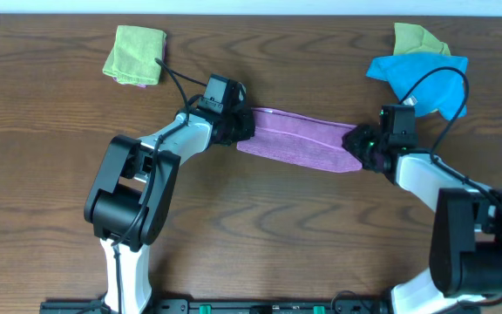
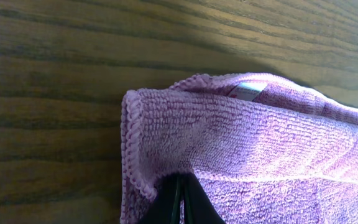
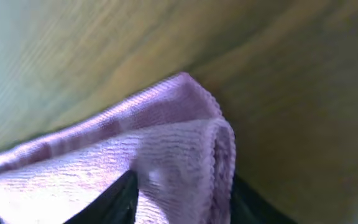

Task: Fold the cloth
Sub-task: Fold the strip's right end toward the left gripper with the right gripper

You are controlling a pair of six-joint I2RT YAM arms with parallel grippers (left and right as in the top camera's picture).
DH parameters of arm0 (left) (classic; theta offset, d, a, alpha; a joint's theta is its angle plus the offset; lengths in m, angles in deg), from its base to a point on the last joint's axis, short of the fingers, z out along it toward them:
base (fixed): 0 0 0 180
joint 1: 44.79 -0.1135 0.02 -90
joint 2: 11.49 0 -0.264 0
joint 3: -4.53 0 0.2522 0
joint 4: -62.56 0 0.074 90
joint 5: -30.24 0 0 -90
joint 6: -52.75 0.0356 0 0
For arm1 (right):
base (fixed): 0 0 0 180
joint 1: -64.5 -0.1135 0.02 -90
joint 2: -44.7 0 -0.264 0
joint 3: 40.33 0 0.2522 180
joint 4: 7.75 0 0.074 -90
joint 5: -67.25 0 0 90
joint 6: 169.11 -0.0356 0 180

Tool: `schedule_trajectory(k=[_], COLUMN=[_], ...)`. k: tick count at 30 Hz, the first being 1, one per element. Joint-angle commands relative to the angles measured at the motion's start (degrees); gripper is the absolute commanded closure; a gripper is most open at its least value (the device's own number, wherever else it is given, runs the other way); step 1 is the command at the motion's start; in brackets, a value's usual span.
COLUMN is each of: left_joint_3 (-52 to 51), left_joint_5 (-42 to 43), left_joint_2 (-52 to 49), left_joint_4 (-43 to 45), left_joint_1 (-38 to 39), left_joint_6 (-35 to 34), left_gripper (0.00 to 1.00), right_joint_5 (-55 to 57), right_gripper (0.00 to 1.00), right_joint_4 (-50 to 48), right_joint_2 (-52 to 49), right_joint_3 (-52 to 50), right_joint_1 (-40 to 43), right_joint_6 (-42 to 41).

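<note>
A purple cloth [image 1: 295, 139] lies folded into a long strip across the middle of the wooden table, stretched between both grippers. My left gripper [image 1: 238, 126] is shut on its left end; in the left wrist view the dark fingers [image 2: 182, 202] pinch the doubled cloth [image 2: 260, 149], and a small white tag [image 2: 248, 92] shows at the far edge. My right gripper [image 1: 360, 144] is closing on the right end. In the right wrist view its fingers [image 3: 185, 202] sit on either side of the bunched cloth corner [image 3: 135, 155].
A folded yellow-green cloth [image 1: 135, 54] lies at the back left. A blue cloth [image 1: 421, 78] and another yellow-green cloth [image 1: 417, 39] lie crumpled at the back right, just behind my right arm. Wooden tabletop [image 1: 303, 235] lies in front of the purple cloth.
</note>
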Motion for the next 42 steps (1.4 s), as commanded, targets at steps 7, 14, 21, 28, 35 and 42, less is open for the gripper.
schedule_trajectory(k=[7, 14, 21, 28, 35, 42], left_joint_3=[0.55, 0.61, 0.87, 1.31, 1.40, 1.40], left_joint_5=[-1.25, -0.31, 0.26, 0.48, 0.48, 0.48], left_joint_2=[-1.57, -1.57, -1.55, -1.40, -1.40, -1.38], left_joint_4=[-2.25, -2.32, -2.38, -2.38, -2.38, -2.38], left_joint_1=[0.17, 0.20, 0.24, 0.24, 0.24, 0.22], left_joint_6=[0.37, 0.35, 0.35, 0.35, 0.35, 0.33], left_gripper=[0.94, 0.94, 0.94, 0.94, 0.94, 0.94], right_joint_5=[-1.70, -1.92, -0.52, 2.29, 5.86, 5.86], right_gripper=[0.99, 0.99, 0.99, 0.99, 0.99, 0.99], right_joint_4=[0.70, 2.97, 3.34, 3.32, 3.54, 5.92], right_joint_2=[1.70, 10.45, 11.32, 11.30, 8.72, 0.04], right_joint_3=[-1.36, -1.25, 0.22, 4.76, 10.01, 18.14], right_joint_1=[-0.11, -2.10, -7.39, -11.69, -15.74, -19.47], right_joint_6=[4.50, 5.09, 4.59, 3.26, 2.08, 2.05])
